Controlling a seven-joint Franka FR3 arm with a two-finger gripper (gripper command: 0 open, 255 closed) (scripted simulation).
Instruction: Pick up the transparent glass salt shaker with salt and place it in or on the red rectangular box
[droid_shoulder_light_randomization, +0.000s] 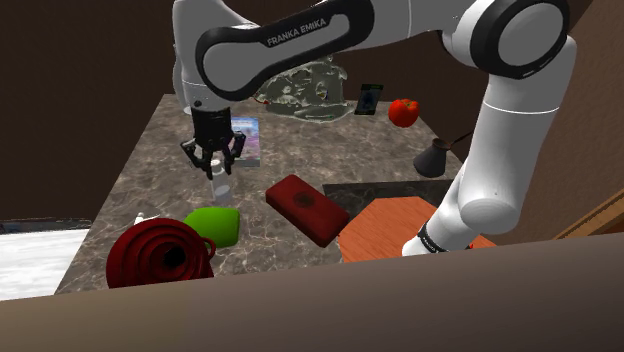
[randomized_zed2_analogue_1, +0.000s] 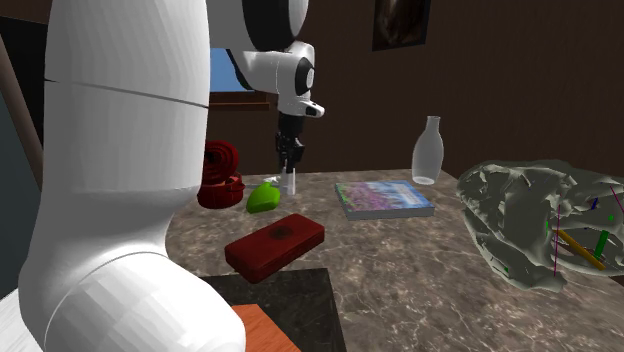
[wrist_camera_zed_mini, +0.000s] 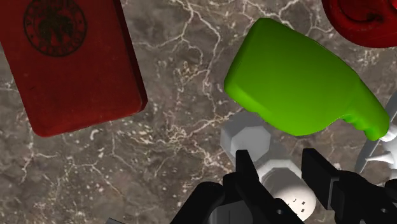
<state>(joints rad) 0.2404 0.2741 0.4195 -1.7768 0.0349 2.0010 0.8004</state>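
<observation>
The salt shaker is a small clear jar with a white cap, upright just above or on the marble table, next to a green object. My gripper points straight down over it with its fingers clasped on the cap. In the wrist view the gripper has the white cap between its fingers, and the shaker's hexagonal base shows below it. I cannot tell whether the base touches the table. The red rectangular box lies flat a short way toward the shoulder view's right; it also appears in the other views.
A dark red round container sits near the green object. A book, a clear bottle and a crumpled grey-green mass lie farther back. A red fruit, a dark pot and an orange board are on the shoulder view's right.
</observation>
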